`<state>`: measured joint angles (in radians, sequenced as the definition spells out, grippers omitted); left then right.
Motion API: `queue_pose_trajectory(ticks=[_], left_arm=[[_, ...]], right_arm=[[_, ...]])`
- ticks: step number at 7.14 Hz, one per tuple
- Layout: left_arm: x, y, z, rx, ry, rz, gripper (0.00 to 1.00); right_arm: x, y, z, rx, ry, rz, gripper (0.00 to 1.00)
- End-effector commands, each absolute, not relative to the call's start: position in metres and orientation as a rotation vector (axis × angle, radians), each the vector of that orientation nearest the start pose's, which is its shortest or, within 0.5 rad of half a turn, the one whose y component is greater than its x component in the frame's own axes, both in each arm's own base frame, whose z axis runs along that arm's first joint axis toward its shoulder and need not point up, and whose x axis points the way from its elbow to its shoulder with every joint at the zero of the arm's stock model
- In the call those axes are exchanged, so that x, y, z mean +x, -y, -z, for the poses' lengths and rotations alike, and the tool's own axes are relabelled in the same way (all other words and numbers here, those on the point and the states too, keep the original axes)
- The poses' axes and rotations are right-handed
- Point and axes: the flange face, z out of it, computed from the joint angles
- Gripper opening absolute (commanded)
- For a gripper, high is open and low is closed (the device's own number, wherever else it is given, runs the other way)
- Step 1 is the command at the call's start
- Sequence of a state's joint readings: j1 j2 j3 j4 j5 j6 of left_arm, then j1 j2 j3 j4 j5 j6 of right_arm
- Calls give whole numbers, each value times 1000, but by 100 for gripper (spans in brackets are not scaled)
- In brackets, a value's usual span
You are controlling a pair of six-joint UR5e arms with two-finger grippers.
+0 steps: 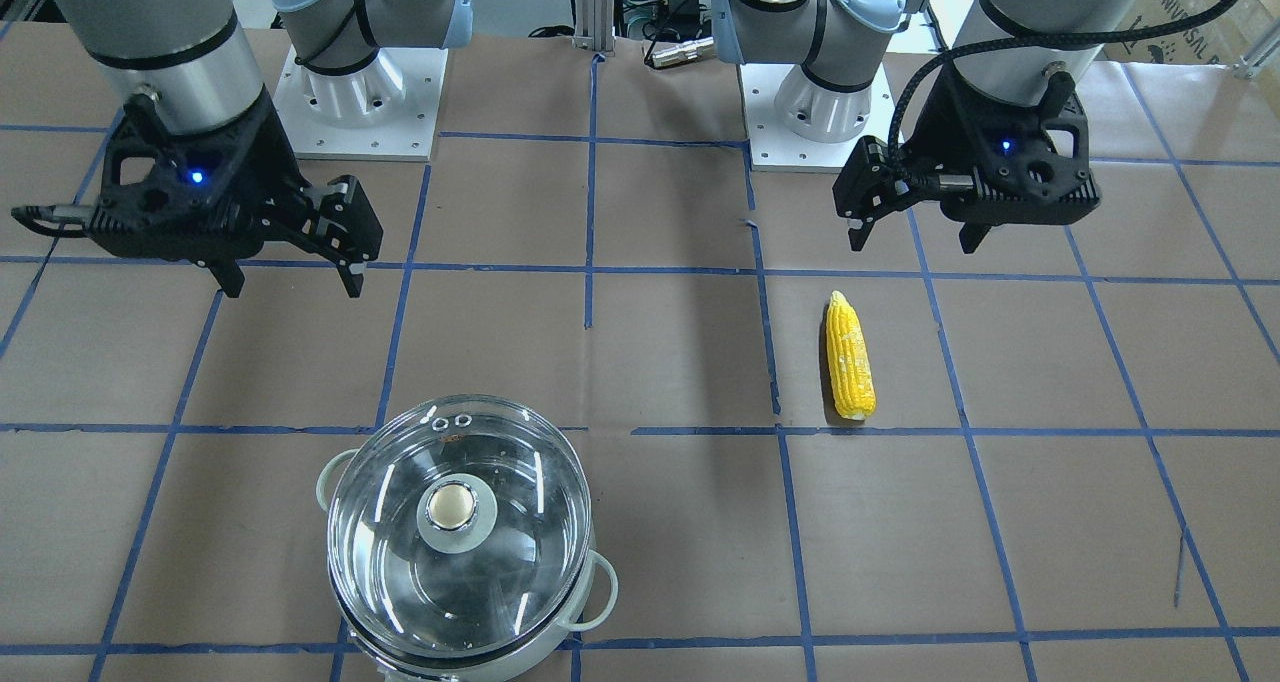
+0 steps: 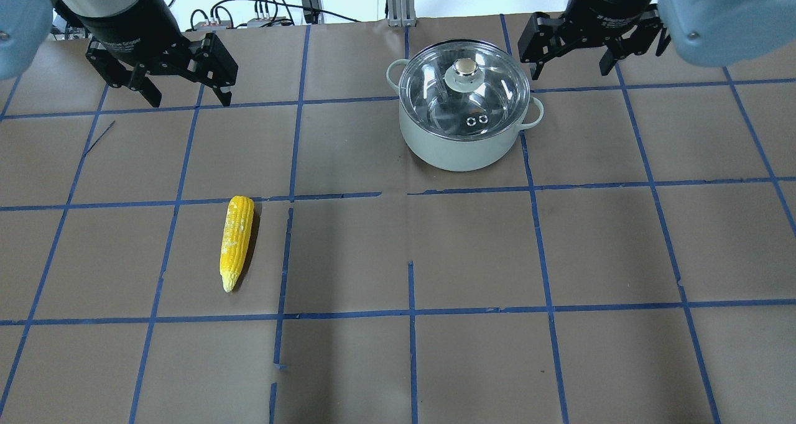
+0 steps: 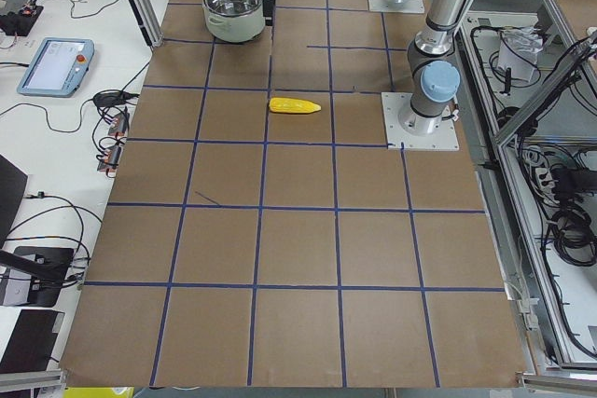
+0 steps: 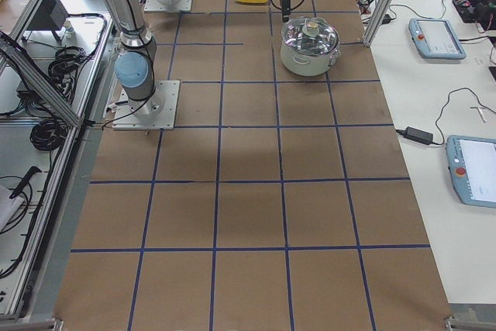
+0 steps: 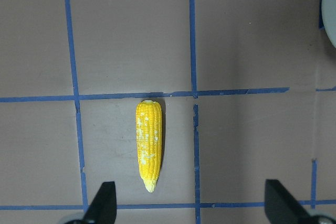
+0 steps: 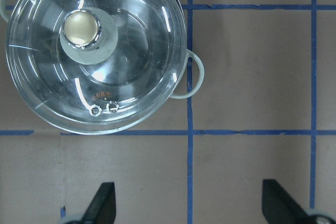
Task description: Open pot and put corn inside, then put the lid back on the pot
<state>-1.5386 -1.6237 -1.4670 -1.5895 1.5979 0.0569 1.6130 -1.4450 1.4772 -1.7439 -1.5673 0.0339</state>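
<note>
The mint-green pot (image 2: 461, 152) stands on the table with the clear glass lid (image 2: 491, 91) shut on it, cream knob (image 2: 465, 68) on top. The pot's handle (image 6: 192, 74) and the lid (image 6: 126, 40) show in the right wrist view. The yellow corn (image 2: 236, 240) lies flat on the table, far to the pot's left, pointed end toward the robot; it also shows in the left wrist view (image 5: 148, 145). My left gripper (image 2: 189, 97) hovers open and empty high up near the corn. My right gripper (image 2: 571, 71) hovers open and empty just right of the pot.
The table is brown paper with a blue tape grid (image 2: 410, 194). The two arm bases (image 1: 360, 92) (image 1: 812, 92) stand at the robot's edge. Teach pendants (image 4: 436, 36) and cables lie on the side bench beyond the table's far edge.
</note>
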Motion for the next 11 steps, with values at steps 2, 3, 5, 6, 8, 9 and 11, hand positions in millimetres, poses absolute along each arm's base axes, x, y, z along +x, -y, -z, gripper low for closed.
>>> queue_pose_trajectory(ticks=[2, 3, 5, 6, 8, 9, 11], left_arm=[[-113, 521, -508, 35, -3114, 43, 100], [-113, 519, -511, 35, -3112, 53, 100], [-113, 518, -511, 35, -3110, 50, 100], [-113, 519, -510, 37, -3110, 48, 100], [-111, 522, -510, 33, -3110, 48, 100], [-112, 527, -508, 33, -3111, 43, 100], [-111, 524, -514, 30, -3111, 62, 100]], right_arm=[[197, 628, -444, -23, -3108, 246, 96], [218, 649, -437, -15, -3106, 255, 96], [242, 693, -420, -13, -3111, 279, 96], [245, 708, -406, -13, -3113, 267, 95], [248, 713, -388, 77, -3112, 225, 94], [252, 711, -383, 70, -3112, 213, 95], [275, 701, -369, 18, -3121, 191, 95]])
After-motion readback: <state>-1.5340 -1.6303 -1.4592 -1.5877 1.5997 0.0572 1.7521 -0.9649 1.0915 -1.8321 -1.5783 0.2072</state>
